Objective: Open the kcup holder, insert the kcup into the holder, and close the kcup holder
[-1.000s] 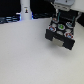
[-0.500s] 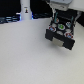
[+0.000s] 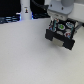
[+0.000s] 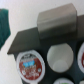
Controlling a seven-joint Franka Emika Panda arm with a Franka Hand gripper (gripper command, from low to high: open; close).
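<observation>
The kcup holder [image 3: 61, 33] is sitting on the white bench [image 3: 25, 55] toward the exterior view's right, with its drawer [image 3: 64, 29] standing pulled out and showing round pod slots holding colourful tops. The robot arm [image 3: 60, 7] is reaching down over the holder from above. Its gripper is too blurred against the holder in the exterior view to pick out, so whether the fingers are spread or pressed together cannot be told.

The wrist view is looking down into the open drawer: a red-topped pod [image 4: 30, 65] is filling one slot, and just beside it a kcup [image 4: 59, 56] is showing white inside the next slot. A grey blocky part [image 4: 56, 22] is lying across the holder's dark top edge.

A white robot base column is standing behind the bench's far edge, well apart from the holder.
</observation>
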